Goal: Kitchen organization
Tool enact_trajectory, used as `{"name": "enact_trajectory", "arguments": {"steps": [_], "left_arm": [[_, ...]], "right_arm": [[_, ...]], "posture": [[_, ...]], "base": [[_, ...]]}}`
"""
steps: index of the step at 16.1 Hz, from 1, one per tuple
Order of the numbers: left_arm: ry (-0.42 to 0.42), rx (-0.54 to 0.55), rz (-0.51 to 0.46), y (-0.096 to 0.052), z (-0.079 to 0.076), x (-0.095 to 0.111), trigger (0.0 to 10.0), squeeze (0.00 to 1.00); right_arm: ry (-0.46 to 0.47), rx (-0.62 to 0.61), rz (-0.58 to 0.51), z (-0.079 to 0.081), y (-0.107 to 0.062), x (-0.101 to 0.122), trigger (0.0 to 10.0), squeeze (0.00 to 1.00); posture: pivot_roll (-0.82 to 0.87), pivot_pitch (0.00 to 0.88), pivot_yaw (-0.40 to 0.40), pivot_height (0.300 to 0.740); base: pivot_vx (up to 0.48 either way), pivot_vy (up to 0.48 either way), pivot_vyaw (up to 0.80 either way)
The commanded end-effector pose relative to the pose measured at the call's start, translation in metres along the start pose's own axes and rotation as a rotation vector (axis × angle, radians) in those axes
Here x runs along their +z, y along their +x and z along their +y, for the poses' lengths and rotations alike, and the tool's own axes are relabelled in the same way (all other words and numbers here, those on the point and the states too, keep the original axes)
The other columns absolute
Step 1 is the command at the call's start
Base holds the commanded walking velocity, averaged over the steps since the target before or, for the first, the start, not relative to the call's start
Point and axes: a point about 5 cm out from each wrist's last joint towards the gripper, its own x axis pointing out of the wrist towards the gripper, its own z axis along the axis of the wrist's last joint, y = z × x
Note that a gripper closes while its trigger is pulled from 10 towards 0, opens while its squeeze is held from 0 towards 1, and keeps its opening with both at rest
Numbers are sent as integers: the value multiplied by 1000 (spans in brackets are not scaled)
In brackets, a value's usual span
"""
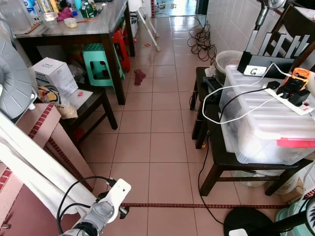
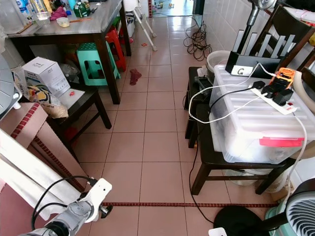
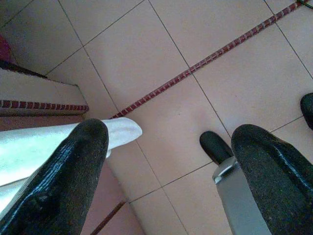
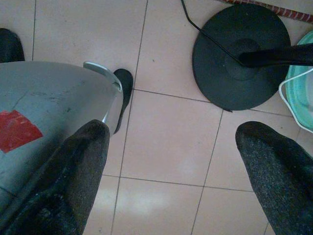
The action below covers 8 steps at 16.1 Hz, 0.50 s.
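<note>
A dark-framed kitchen table (image 1: 98, 27) stands at the far left, with bottles (image 1: 44, 6) and a small bowl (image 1: 71, 22) on it. A white carton (image 1: 55, 74) rests on a low dark side table (image 1: 93, 101) in front of it. My left arm (image 1: 106, 206) hangs low at the bottom left. In the left wrist view my left gripper (image 3: 168, 132) is open over bare floor tiles, holding nothing. My right gripper (image 4: 173, 129) is open too, above tiles beside a black fan base (image 4: 242, 56).
A clear lidded bin (image 1: 266, 123) with a power strip (image 1: 293, 96) and white cables sits on a dark bench (image 1: 221, 157) at the right. Green (image 1: 98, 61) and red (image 1: 120, 44) stools stand under the table. A red rag (image 1: 140, 76) lies on the tiled aisle. A pink tiled ledge with red trim stands at the left.
</note>
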Motion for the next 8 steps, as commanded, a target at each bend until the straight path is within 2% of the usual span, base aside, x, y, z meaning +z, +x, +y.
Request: {"name": "enact_trajectory", "arguments": {"steps": [1,8], "left_arm": [[-3,15,8,-1,4,-2,10000,0],[-3,15,8,-1,4,-2,10000,0]], "right_arm": [[17,36,-19,12,2,6,10000,0],[17,36,-19,12,2,6,10000,0]], "posture": [[1,12,83,740],[1,12,83,740]], "base": [[0,0,0],[0,0,0]]}}
